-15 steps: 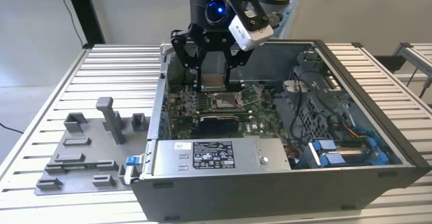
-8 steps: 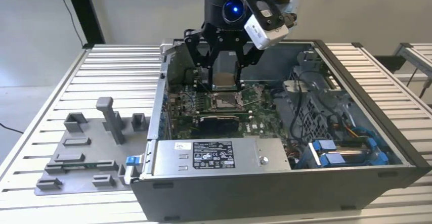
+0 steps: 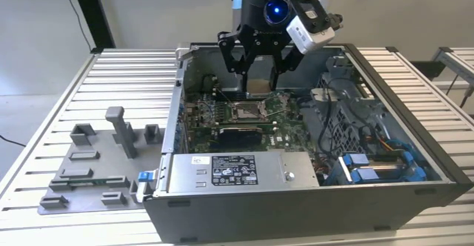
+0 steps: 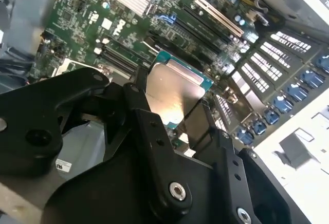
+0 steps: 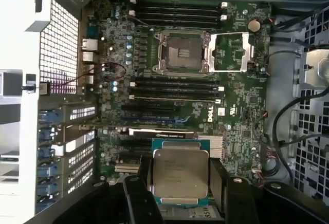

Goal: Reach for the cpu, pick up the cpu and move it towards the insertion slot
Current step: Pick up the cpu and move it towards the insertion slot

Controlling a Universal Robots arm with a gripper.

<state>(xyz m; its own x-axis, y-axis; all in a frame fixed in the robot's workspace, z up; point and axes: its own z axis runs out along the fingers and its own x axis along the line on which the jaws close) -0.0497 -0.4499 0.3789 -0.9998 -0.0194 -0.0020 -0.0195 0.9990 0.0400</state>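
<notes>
My gripper [image 3: 260,92] hangs inside an open computer case [image 3: 385,201], shut on the cpu [image 3: 261,81]. In both wrist views the cpu [image 5: 180,174] [image 4: 174,91] shows a pale silvery top with a teal rim, pinched between two black fingers [image 5: 218,180]. The insertion slot [image 3: 248,110] is a silver-framed square socket on the green board just below the gripper in the exterior view. In the first wrist view the slot [image 5: 181,53] lies open, its metal cover [image 5: 232,53] folded to one side, and the cpu is held some way off from it, over the expansion slots.
A silver power supply [image 3: 237,170] sits at the case's near edge. Blue drive brackets [image 3: 378,167] and loose cables [image 3: 344,104] are at the exterior view's right. A grey plastic fixture [image 3: 96,162] lies on the slatted table [image 3: 44,124] at the exterior view's left.
</notes>
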